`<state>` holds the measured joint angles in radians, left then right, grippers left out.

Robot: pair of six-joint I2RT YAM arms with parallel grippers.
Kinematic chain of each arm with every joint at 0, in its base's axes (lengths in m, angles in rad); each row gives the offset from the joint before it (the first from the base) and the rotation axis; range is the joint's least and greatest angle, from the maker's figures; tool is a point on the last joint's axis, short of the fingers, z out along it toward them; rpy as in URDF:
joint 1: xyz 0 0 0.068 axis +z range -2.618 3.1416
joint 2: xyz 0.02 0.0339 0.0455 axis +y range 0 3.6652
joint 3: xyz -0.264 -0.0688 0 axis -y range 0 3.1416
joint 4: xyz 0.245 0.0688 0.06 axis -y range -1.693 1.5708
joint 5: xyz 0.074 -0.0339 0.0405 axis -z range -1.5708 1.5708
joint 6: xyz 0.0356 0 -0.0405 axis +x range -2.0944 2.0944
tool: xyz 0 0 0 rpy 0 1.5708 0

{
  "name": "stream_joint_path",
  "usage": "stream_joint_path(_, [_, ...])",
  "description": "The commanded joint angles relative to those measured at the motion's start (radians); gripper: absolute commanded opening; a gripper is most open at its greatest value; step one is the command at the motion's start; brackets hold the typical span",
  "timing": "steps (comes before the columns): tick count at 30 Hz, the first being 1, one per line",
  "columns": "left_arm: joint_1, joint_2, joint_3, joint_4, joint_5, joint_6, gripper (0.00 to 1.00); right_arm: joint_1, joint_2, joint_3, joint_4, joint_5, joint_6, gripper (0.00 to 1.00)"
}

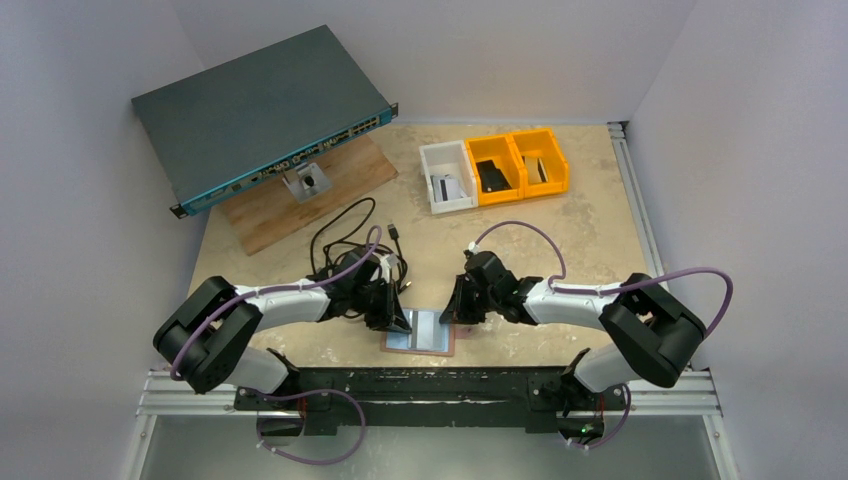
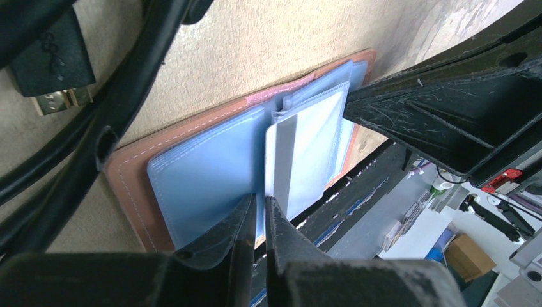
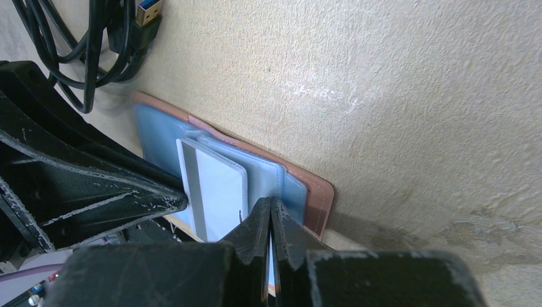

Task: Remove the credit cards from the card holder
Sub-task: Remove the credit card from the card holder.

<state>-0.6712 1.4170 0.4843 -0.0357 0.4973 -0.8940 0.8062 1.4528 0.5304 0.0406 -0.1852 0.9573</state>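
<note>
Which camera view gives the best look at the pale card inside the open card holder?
The left wrist view: the pale card fills the middle, upright in a clear pocket of the card holder, close by the left fingers. The right wrist view shows the card too, partly hidden. The top view shows the holder only small.

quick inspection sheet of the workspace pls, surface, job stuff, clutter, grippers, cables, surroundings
surface: beige table, mottled.
job's things: card holder lies open at the near edge; a pale card shows in its clear pockets.
clutter: network switch on a wooden board; one white bin, two orange bins.
grippers: left gripper nearly closed over the holder's left half; right gripper shut on the holder's edge.
cables: black USB cable coiled.
surroundings: white walls.
</note>
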Motion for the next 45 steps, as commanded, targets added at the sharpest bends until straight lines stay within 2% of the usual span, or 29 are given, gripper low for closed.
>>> stream_joint_path(1, [0.01, -0.003, 0.001, 0.005, 0.004, 0.021, 0.13, -0.007, 0.064, -0.052, -0.135, 0.122, -0.059, 0.0])
stream_joint_path(13, [0.012, 0.061, -0.009, 0.128, 0.045, -0.035, 0.16, -0.006, 0.08, -0.039, -0.13, 0.132, -0.072, 0.0])
stream_joint_path(23, [0.012, 0.087, -0.003, 0.168, 0.061, -0.061, 0.06, -0.006, 0.083, -0.042, -0.13, 0.141, -0.072, 0.0])
stream_joint_path(33, [0.012, 0.111, 0.015, 0.193, 0.073, -0.077, 0.1, -0.006, 0.085, -0.042, -0.134, 0.146, -0.074, 0.0])
stream_joint_path(37, [0.011, 0.107, 0.016, 0.197, 0.071, -0.081, 0.0, -0.006, 0.085, -0.043, -0.133, 0.148, -0.073, 0.0])
stream_joint_path(45, [0.013, 0.066, 0.008, 0.139, 0.047, -0.066, 0.0, -0.007, 0.088, -0.054, -0.131, 0.133, -0.067, 0.0])
